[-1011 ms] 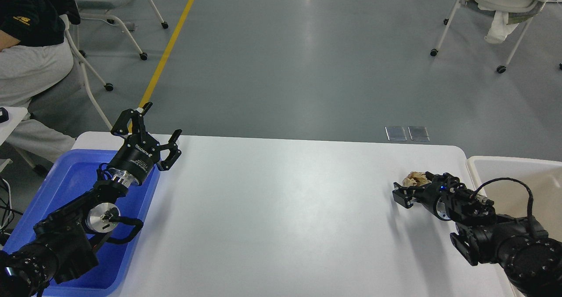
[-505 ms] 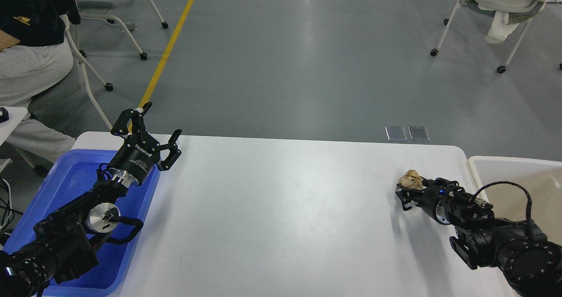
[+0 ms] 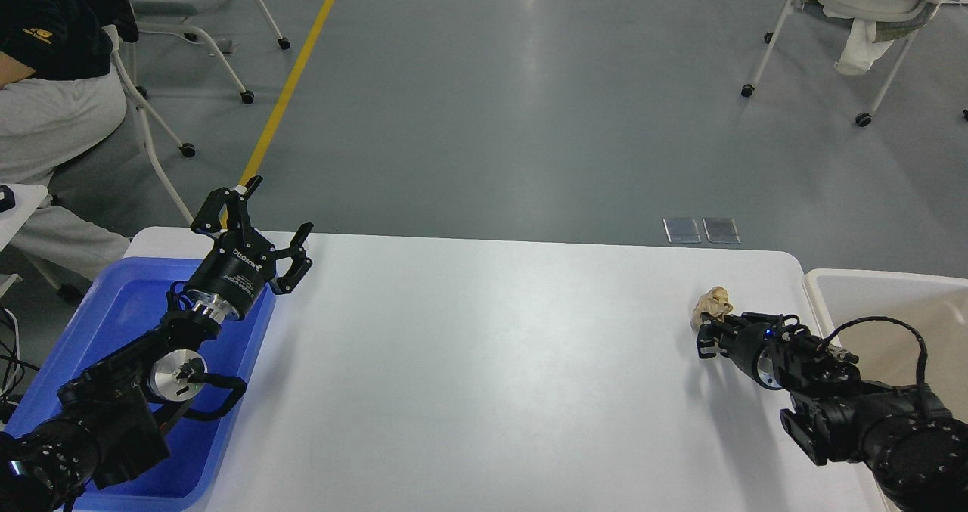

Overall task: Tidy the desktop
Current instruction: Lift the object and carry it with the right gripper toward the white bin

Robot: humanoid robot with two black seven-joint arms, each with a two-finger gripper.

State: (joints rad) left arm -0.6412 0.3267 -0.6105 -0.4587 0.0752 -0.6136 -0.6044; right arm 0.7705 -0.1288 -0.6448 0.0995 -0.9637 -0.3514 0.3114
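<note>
The white desktop (image 3: 484, 361) spans the lower view. A crumpled tan paper ball (image 3: 715, 300) sits at its far right, at the tip of my right gripper (image 3: 709, 329). The gripper's fingers are closed around the ball's lower part and hold it slightly above the surface, with a shadow beneath. My left gripper (image 3: 278, 209) is open and empty, raised over the far left corner of the desktop by the blue tray.
A blue plastic tray (image 3: 113, 323) lies under my left arm at the left edge. An off-white bin (image 3: 892, 300) stands off the right edge. A seated person (image 3: 53, 103) and chairs are behind on the left.
My right gripper turned, closed on the paper ball and came down slightly. The left arm has not moved.
</note>
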